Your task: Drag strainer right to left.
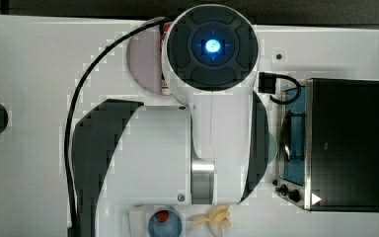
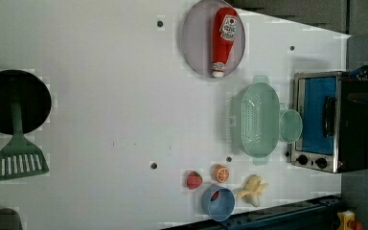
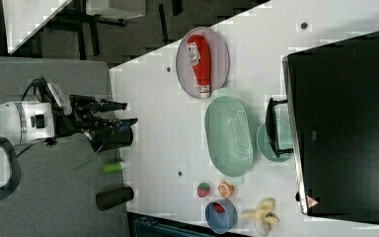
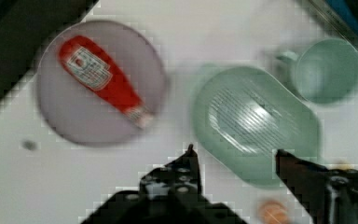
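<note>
Here the gripper (image 4: pixel 235 151) hangs open above the empty strainer (image 2: pixel 256 120), a ketchup bottle (image 2: pixel 223 39) lying on the plate (image 2: pixel 191 40).

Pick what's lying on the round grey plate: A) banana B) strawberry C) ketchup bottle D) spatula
C: the red ketchup bottle lies on the grey plate in the left view; the wrist view shows the same, with the strainer beside the plate.

The strainer (image 2: pixel 258 120) is positioned on the table (image 2: pixel 100 96), touching the cup (image 2: pixel 290 126), beside the toaster oven (image 2: pixel 328 122).
</note>
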Available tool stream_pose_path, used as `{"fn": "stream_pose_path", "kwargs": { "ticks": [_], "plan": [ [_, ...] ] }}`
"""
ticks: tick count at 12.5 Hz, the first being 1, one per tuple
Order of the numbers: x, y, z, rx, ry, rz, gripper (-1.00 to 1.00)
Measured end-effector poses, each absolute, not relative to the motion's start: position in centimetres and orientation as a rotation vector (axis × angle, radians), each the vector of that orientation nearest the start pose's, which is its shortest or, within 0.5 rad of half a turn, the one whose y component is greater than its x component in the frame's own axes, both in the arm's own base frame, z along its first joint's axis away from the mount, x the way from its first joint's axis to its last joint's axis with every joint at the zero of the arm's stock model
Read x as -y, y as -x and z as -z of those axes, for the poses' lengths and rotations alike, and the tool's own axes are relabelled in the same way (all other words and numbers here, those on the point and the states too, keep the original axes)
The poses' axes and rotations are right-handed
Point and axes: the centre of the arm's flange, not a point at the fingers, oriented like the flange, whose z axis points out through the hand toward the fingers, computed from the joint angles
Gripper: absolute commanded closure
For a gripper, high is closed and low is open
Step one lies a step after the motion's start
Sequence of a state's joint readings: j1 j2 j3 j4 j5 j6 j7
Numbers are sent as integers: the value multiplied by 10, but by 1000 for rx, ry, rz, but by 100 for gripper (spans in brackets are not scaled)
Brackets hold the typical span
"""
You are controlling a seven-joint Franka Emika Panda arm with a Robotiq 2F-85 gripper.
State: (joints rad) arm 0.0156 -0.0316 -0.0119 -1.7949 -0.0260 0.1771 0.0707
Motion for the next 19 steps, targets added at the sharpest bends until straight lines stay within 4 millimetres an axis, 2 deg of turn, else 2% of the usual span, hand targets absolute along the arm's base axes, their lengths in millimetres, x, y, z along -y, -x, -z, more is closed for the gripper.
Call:
{"fn": "stream_pose_path", "kwargs": {
  "ticks": [1, 2, 3, 4, 5, 6, 7, 8, 9, 10, 11, 12, 13, 14, 15, 16, 17, 18, 19],
  "plan": [
    [8, -507, -545, -1361, 2926, -174, -40],
    [20, -459, -555, -1420, 2921, -271, -60],
    [28, -424, -573, -1446, 2890, -265, -82],
    [37, -398, -594, -1449, 2844, -188, -100],
    [43, -384, -614, -1451, 2797, -79, -100],
    [49, -381, -631, -1458, 2762, 54, -100],
    [52, -387, -638, -1469, 2734, 165, -100],
    [54, -400, -633, -1476, 2702, 235, -100],
    [53, -417, -614, -1478, 2695, 269, -100],
    [51, -440, -581, -1505, 2694, 273, -100],
    [47, -463, -531, -1536, 2699, 212, -100],
    [42, -478, -475, -1575, 2702, 132, -100],
    [35, -485, -412, -1647, 2696, 60, -100],
    [28, -482, -348, -1735, 2679, -28, -100],
    [22, -476, -296, -1808, 2656, -90, -100],
    [15, -467, -253, -1869, 2648, -152, -100],
    [9, -452, -221, -1927, 2645, -218, -100],
    [6, -445, -199, -1969, 2629, -227, -100],
    [4, -447, -186, -2002, 2589, -194, -100]
  ]
}}
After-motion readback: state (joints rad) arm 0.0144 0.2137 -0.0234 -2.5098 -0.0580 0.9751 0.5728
